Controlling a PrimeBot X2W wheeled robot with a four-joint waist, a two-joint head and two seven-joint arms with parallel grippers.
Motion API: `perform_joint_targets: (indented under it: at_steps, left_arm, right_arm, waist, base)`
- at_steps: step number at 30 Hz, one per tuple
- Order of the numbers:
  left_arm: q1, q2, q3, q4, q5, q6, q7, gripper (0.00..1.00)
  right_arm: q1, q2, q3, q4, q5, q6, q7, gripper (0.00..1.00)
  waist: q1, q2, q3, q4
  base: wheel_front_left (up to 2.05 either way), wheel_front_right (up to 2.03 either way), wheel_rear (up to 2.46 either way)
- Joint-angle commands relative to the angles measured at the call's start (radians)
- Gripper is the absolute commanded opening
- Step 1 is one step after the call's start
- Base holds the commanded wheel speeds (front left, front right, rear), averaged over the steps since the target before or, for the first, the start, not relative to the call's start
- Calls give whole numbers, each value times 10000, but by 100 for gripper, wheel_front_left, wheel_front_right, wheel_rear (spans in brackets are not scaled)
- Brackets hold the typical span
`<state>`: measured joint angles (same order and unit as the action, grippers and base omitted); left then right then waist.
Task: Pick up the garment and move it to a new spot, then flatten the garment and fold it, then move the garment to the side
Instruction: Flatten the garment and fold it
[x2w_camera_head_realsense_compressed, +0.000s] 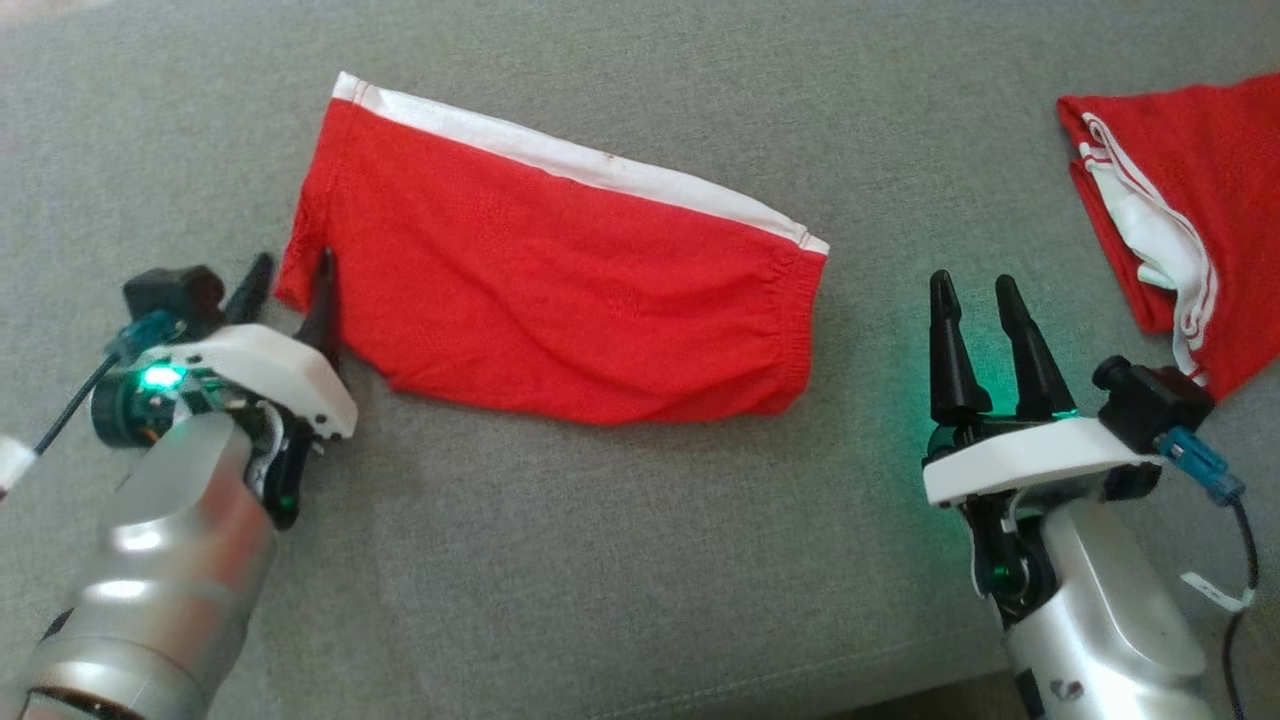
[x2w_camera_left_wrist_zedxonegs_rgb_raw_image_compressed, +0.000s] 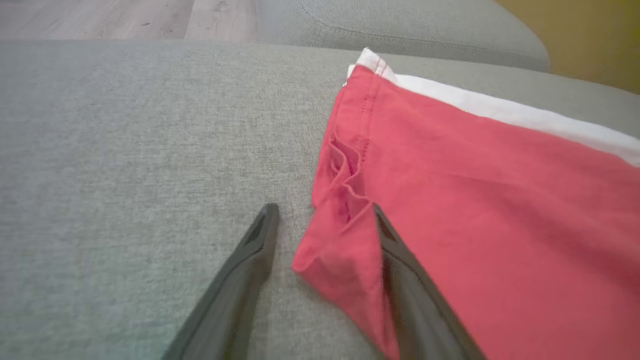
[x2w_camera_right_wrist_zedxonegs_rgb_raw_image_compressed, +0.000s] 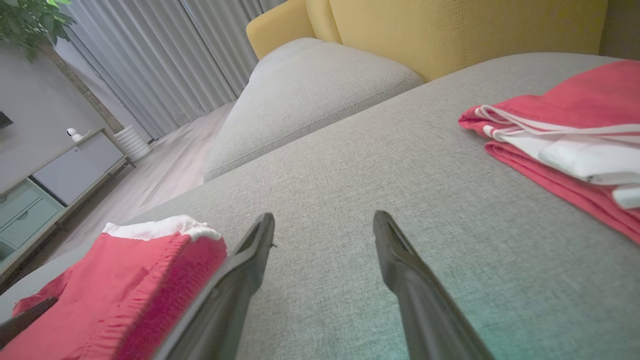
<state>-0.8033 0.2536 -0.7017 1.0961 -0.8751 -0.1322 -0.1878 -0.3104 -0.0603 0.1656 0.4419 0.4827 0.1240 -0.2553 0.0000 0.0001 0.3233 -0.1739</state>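
Grey sofa cushion (x2w_camera_head_realsense_compressed: 620, 560) carries everything. Garment (x2w_camera_head_realsense_compressed: 560, 280): red shorts, lying mostly flat across the cushion's middle, slanted, white band (x2w_camera_head_realsense_compressed: 600, 165) along the far edge, elastic waist end toward the right, a few soft wrinkles. Second red-and-white garment (x2w_camera_head_realsense_compressed: 1190, 190) folded at the far right edge, well apart from the first. Left hand (x2w_camera_head_realsense_compressed: 293, 262) at the shorts' near-left corner, fingers spread moderately wide, not clamped; the rumpled corner sits between them and one finger (x2w_camera_left_wrist_zedxonegs_rgb_raw_image_compressed: 400, 270) touches the cloth. Right hand (x2w_camera_head_realsense_compressed: 972, 283) over bare cushion, just right of the waist end, not touching cloth, fingers parted and holding nothing.
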Motion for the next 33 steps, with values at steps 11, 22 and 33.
perform_joint_targets:
  at_steps: [11,22,33]
  left_arm:
    - [731,-212,-466,121,-815,15,-296,0]
    - [2598,-720,1391,-1138,-323,567,-736,0]
    - [4552,-1503,3845,-3775,2191,719,-738,100]
  right_arm:
    - [279,99,-20,-223,-206,67,-64,100]
    - [1217,100,-414,-71,-594,67,-65,100]
    - [660,100,996,-588,-643,67,-65,100]
  waist:
    - [0,-1,-813,483]
    - [0,-1,-2053,1714]
    - [0,-1,-1966,2592]
  base:
    - [0,0,0]
    - [0,0,0]
    - [0,0,0]
